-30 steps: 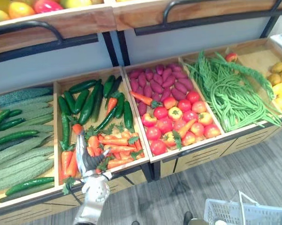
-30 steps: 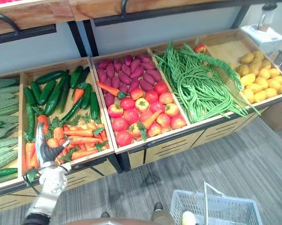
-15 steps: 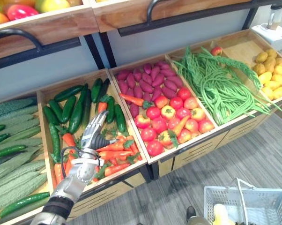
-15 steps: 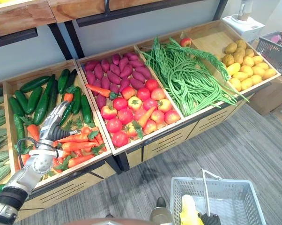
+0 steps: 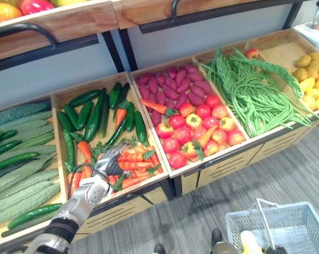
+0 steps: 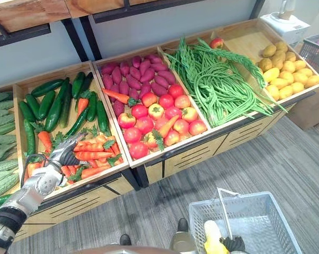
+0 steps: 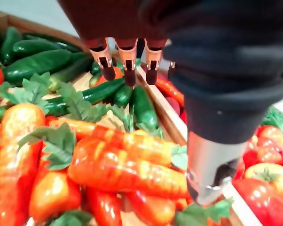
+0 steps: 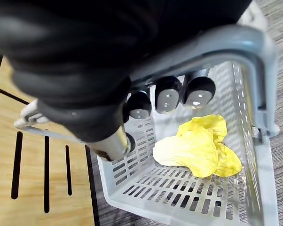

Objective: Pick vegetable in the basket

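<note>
Basket, hung from curled fingers of right hand, holds one yellow item. Left hand hovers over carrots, fingers straight, nothing gripped yet.

Left robot hand outstretched, fingers straight, right robot hand gripping basket handle
</note>
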Controlling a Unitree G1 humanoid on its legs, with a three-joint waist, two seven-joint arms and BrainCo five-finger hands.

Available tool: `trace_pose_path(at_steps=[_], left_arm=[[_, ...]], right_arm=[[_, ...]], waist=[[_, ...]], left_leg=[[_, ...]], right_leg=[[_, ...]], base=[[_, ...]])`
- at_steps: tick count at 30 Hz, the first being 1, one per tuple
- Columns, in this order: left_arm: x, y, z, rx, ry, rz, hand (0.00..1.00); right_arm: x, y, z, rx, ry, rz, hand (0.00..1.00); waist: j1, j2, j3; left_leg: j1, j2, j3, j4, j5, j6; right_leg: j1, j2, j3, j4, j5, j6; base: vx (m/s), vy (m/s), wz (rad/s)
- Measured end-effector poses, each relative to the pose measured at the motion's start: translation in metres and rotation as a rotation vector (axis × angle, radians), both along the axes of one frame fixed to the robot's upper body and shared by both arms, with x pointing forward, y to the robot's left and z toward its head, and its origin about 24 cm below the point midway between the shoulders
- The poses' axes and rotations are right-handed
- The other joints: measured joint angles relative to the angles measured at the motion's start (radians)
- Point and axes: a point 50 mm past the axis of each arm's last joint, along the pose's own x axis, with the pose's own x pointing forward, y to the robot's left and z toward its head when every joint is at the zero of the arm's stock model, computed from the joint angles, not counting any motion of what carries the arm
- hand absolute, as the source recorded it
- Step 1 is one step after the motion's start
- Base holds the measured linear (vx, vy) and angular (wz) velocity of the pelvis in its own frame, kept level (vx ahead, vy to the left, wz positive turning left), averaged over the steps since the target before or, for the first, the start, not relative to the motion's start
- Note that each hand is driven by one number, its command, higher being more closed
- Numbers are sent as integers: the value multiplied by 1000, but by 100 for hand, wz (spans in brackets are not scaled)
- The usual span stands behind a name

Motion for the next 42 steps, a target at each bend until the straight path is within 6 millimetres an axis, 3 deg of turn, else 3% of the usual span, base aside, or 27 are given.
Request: trace_pose_path(at_steps=[9,17,25,29,38,39,42], left_arm=[[16,-5,4,54,50,11,0],[23,-5,8,99,39,21,0],[39,-2,23,121,-6,66,0],[42,0,19,119,10,104,0],[55,-3,29,80,-54,155,0],[57,-4,30,67,-61,164,100],[58,-3,33,50,-96,185,100]], right_arm=[[26,5,4,12,-38,81,100],[32,7,5,12,-53,102,100],[44,8,10,6,-98,113,100],[49,8,12,3,-114,117,100],[75,12,22,-4,-189,149,100],[77,12,23,-10,-196,155,100],[83,11,27,-26,-216,175,100]], waist=[[1,10,9],[2,10,14],[1,8,50],[2,8,63],[15,4,116],[16,4,125],[25,-1,135]], left_leg=[[-20,0,1,2,4,-5],[-37,9,10,5,13,-7],[-71,10,24,5,24,-9],[-72,10,33,6,24,-10],[-130,17,81,56,22,-13],[-132,18,82,59,21,-13],[-159,24,103,82,14,-16]], right_leg=[[-14,-3,-11,-7,2,-3],[-39,-8,-9,11,2,-3],[-83,-15,-5,40,2,-3],[-85,-16,-2,41,2,-3],[-155,-25,20,90,0,-5],[-156,-26,20,93,0,-6],[-186,-28,31,115,-2,-9]], base=[[35,-1,4],[-19,-6,-1],[-40,-7,-1],[9,1,0],[2,-2,-2],[-55,-6,-1],[-55,-3,-6]])
